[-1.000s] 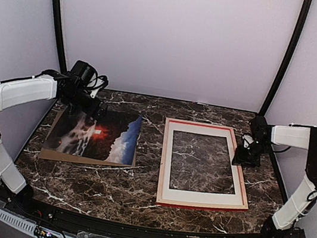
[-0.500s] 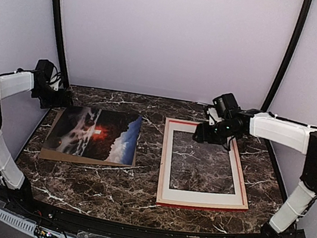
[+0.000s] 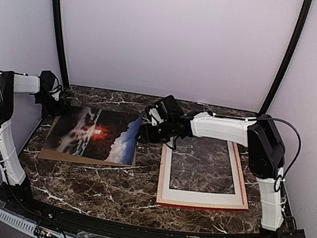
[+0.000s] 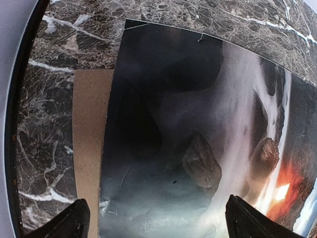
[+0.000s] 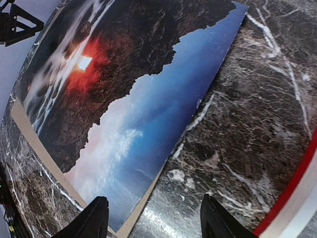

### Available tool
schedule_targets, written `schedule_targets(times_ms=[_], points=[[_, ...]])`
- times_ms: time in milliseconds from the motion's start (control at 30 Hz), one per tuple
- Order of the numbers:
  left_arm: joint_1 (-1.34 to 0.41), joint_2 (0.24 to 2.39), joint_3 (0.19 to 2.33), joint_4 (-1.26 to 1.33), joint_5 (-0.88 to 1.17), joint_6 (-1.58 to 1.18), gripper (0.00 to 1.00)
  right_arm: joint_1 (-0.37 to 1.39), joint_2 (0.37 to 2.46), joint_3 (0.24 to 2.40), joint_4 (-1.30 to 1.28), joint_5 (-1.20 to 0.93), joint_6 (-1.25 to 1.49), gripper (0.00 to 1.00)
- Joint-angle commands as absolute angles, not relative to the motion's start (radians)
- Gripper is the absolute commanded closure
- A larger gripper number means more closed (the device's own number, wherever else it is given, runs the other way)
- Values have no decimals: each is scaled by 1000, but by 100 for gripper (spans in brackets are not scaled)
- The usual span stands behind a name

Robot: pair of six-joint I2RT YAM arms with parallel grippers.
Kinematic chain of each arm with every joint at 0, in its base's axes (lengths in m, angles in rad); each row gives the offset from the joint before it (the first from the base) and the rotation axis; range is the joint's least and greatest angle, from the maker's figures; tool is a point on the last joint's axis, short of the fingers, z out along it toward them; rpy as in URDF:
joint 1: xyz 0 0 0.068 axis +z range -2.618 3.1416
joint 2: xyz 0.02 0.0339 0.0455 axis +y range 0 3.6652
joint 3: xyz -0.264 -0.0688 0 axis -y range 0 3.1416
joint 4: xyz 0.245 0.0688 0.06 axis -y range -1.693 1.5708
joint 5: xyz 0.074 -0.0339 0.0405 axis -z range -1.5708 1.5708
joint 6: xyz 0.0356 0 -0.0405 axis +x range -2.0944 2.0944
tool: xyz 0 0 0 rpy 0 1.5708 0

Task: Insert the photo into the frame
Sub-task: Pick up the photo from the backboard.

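scene: dark marble worktop (image 3: 134, 194) seen from above, two robot arms reaching in from either side.
photo: the photo (image 3: 93, 133) lies flat, picture side up, on the left half of the worktop; dark rocks and misty water, a red-orange glow near the middle, blue sky at its right end.
under the photo: a brown cardboard backing board (image 4: 89, 148); a strip of it shows along the photo's left and near edges.
frame: the frame (image 3: 201, 199) lies flat on the right half of the worktop, near the photo but apart from it; red outer edge, pale inner border, marble showing through the opening.
left hand: the left hand (image 4: 161, 220) hovers over the photo's far left corner, fingers spread wide, nothing between them.
right hand: the right hand (image 5: 157, 218) reaches across the frame's far left corner and hangs above the photo's right edge, fingers spread apart, holding nothing.
task state: photo not yet in the frame.
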State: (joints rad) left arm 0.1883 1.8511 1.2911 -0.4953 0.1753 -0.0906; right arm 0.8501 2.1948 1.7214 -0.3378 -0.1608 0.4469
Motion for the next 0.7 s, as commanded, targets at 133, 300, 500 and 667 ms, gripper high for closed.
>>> schedule_targets(times_ms=[133,300,500,667], points=[[198,1930,1358,-495,156,-70,3,862,2301,1815,-302,-131,522,35],[199,1959,1356,-494,168,-61,5,862,2340,1826,-297,-129,544,35],[199,1978,1351,-508,215,-57,13,862,2379,1832,-244,-188,589,35],[199,1983,1337,-522,231,-56,18,862,2409,1868,-238,-204,643,36]])
